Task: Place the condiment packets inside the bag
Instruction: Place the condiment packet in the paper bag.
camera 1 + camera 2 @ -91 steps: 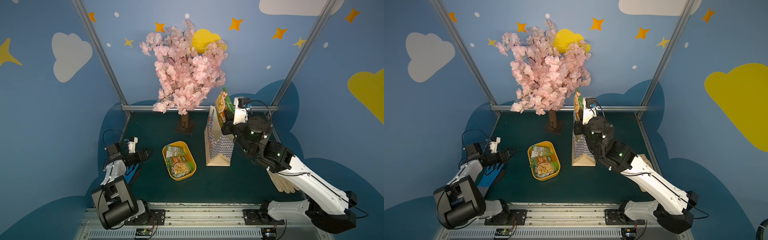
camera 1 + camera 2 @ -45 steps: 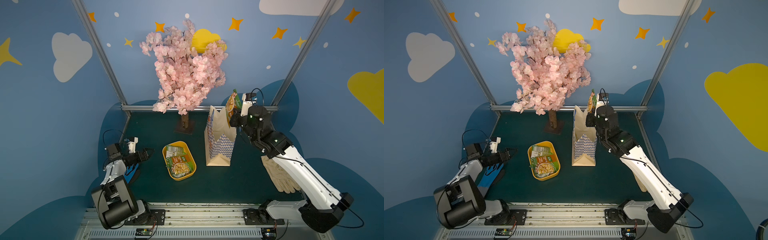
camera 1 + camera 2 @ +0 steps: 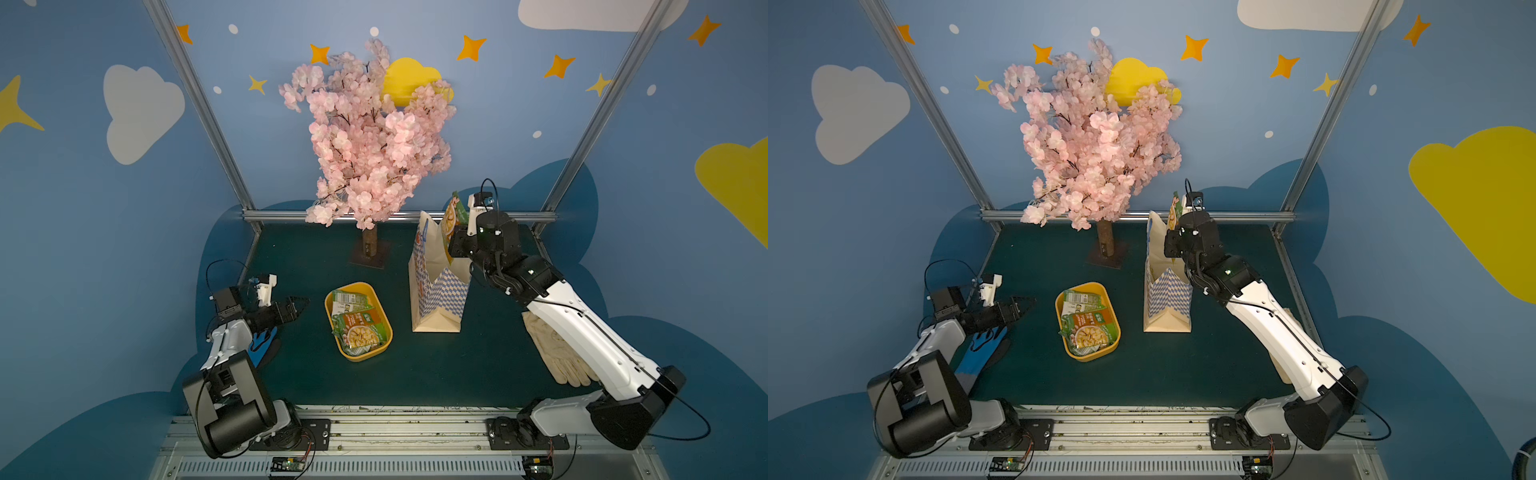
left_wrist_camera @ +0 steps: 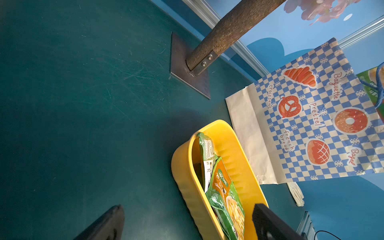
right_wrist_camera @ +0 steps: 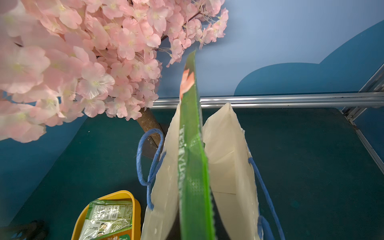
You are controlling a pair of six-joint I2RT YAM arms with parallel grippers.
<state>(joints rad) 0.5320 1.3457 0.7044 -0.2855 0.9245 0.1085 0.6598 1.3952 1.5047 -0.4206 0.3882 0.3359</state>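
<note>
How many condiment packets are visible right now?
3. The held packet is in the right gripper over the open bag; a green-white packet and an orange-green packet overlap in the yellow tray. More may be hidden beneath them or in the bag.

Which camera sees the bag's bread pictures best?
Left wrist view: the whole printed side of the bag faces it. Both top views show the bag from above, pictures edge-on; the right wrist view sees only its cream inside.
</note>
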